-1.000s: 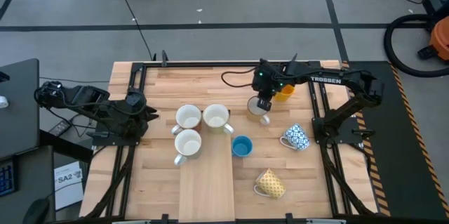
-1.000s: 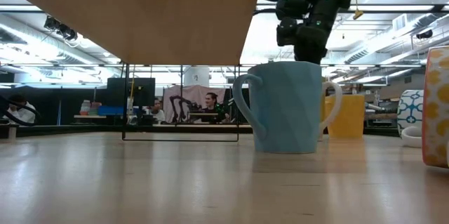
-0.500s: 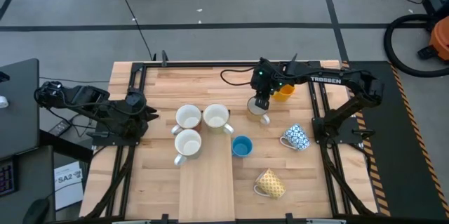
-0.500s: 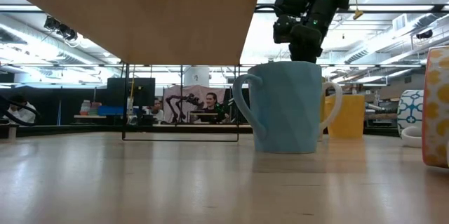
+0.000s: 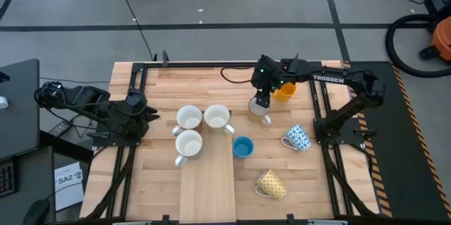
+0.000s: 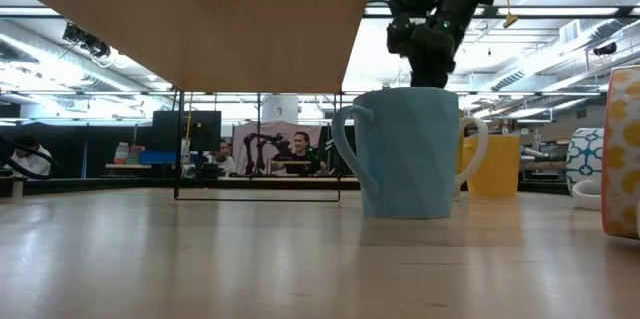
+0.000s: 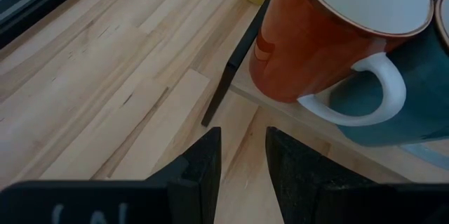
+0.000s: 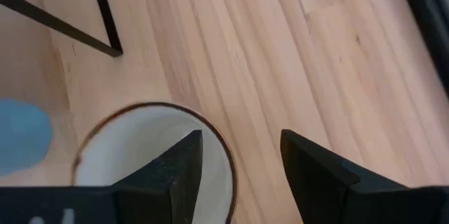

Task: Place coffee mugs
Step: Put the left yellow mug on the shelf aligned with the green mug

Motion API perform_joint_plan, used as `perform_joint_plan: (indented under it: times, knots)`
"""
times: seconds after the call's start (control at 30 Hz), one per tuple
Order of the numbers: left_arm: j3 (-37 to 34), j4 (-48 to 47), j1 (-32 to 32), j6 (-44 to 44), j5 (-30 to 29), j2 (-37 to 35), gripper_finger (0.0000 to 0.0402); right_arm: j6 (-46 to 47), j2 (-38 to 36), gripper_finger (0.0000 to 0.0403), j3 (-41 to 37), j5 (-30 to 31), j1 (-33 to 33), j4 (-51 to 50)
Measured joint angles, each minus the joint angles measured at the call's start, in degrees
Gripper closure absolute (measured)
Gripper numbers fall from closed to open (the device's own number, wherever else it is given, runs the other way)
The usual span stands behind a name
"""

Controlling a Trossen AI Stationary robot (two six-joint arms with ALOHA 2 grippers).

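The right gripper (image 5: 262, 105) has just let go. A second ago its jaws were pinched on the rim of the white ceramic mug with a brown-edged lip (image 5: 261, 109); now they stand well apart, one inside the rim and one outside, as the right wrist view shows, holding nothing. The arm has also lifted a little in the low view. I take it this mug is now set down upright on the wooden surface (image 5: 211, 197), just beside the yellow-orange mug (image 5: 285, 92) near the far right, so that placement looks finished and the next mug is due.

Three white-lined mugs (image 5: 202, 126) cluster left of centre. The bright blue mug (image 5: 242, 147) stands near the middle, the blue-and-white patterned mug (image 5: 297, 138) lies tipped to its right, and the yellow patterned mug (image 5: 271, 184) lies on its side nearer the front.

The left gripper (image 7: 240, 159) waits at the left edge, jaws partly open and empty, facing an orange mug with a white handle (image 7: 330, 34).

"TROSSEN" reads on the right arm (image 5: 328, 79); a sheet off the surface's left edge (image 5: 65, 179) reads "SA2".
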Motion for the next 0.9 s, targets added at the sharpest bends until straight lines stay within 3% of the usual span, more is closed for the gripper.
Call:
perform_joint_plan:
  times: [0.17,0.47,0.67,0.9]
  knots:
    - [0.0,-0.01,0.0,-0.01,0.01,-0.01,0.0283,1.82,0.0,0.0205,5.57,-2.97,0.07,-1.78]
    - [0.0,0.0,0.0,0.0,0.02,0.0,0.0283,20.6,-0.02,0.0206,8.2,-17.49,3.57,-5.68]
    - [0.01,-0.02,0.0,0.0,0.02,0.0,0.0283,29.35,-0.02,0.0206,8.2,-11.34,10.34,-18.34]
    - [0.02,-0.02,0.0,0.0,0.02,-0.02,0.0283,39.2,-0.02,0.0206,8.08,4.72,18.29,-27.2]
